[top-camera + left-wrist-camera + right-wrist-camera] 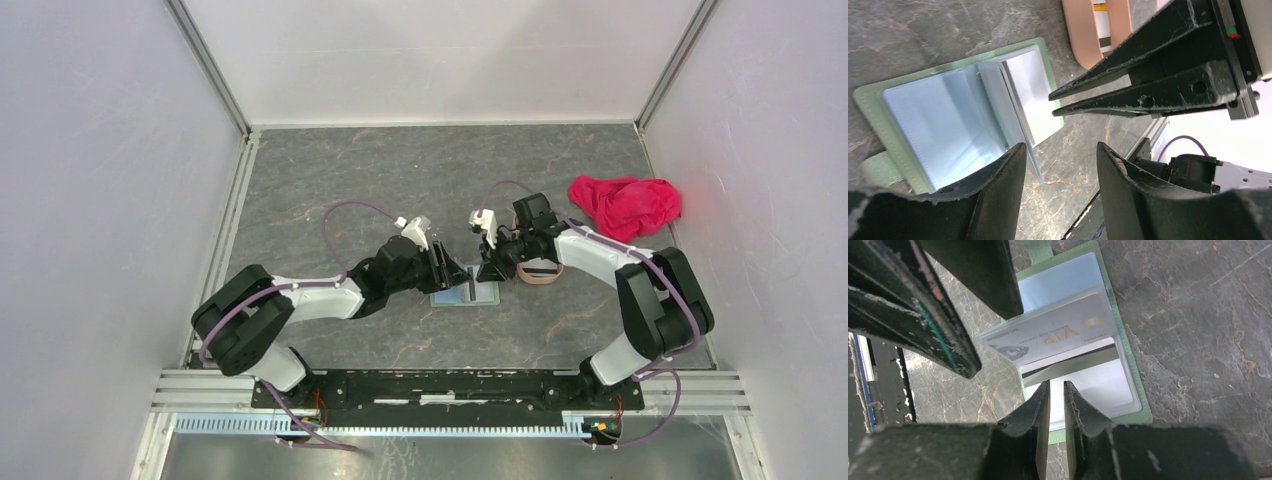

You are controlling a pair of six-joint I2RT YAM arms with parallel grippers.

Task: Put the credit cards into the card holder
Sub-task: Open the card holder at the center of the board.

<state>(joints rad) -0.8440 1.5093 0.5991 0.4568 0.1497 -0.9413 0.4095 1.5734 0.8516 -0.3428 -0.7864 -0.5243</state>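
Your right claw (pixel 1055 390) hangs over the near half of the card holder (pixel 1137 390). Its fingers stand only a sliver apart and there is nothing between them. Your left claw (pixel 1060 150) faces it from the other side, with its fingers well apart and also empty. One finger is low over the holder's far half, though you cannot tell whether it touches.

The two claws are close, tip to tip above the holder's spine, so there is little room between them.

The holder lies open and flat on the table (pixel 400 170), midway between the arms. A clear sleeve leaf stands tilted up from the spine, with a whitish card (pixel 1058 335) marked VIP inside it. Under that leaf, the pocket nearest your right claw seems to hold a striped card (pixel 1073 366). The glare makes this hard to confirm.

Just beside the holder, on your right, is the pinkish tray (pixel 1079 40), with a card with a yellow band (pixel 1102 22) lying in it. A red cloth (pixel 625 205) sits farther out, near the right wall. The table is bare toward the back wall and along the left edge.
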